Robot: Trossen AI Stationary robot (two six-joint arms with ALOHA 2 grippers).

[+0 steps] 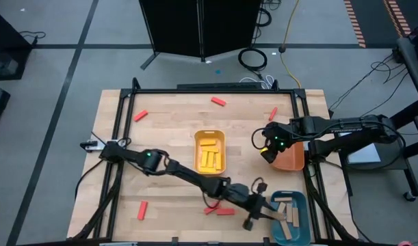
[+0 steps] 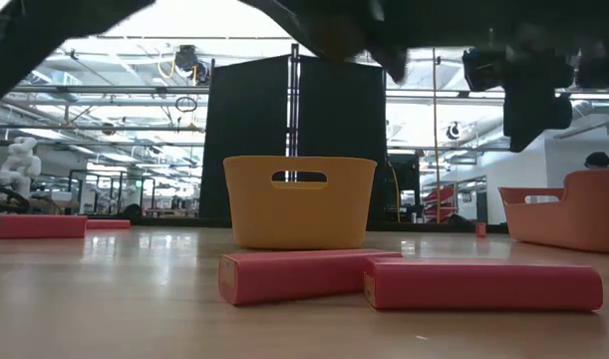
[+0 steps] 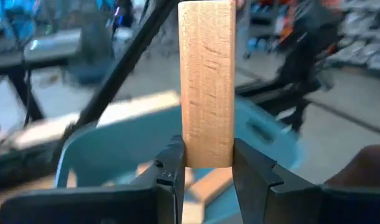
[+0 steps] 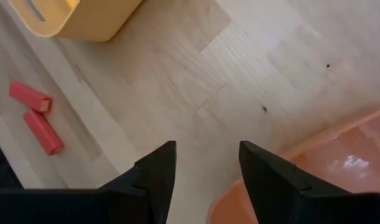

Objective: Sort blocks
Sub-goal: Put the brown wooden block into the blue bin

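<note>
Tan block: a plain wood block (image 3: pixel 206 81) stands upright, pinched at its lower end in the left claw (image 3: pixel 207 163), whose fingers close on its two sides.
Left claw: it holds that block at the teal tray (image 1: pixel 299 203) at the table's near right corner; in the high view the claw (image 1: pixel 260 217) sits at the tray's left edge.
Teal tray: several tan blocks (image 1: pixel 289 217) already lie inside.
Right claw: jaws apart and empty (image 4: pixel 205 163), hanging over bare table beside the orange tray (image 4: pixel 339 174); in the high view it (image 1: pixel 269 152) is at that tray's left rim.
Orange tray: I cannot tell whether any block lies in it.
Yellow tray: the yellow tray (image 1: pixel 221 137) mid-table holds a batch of yellow blocks (image 1: pixel 209 156).
Left to do: red blocks remain on the table: a pair (image 2: pixel 314 275) near the front edge, one (image 1: pixel 142 210) front left, one (image 1: pixel 140 115) back left, two (image 1: pixel 218 102) near the back.
Progress: by my reading yellow looks done, tan nearly so, red mostly undone.
</note>
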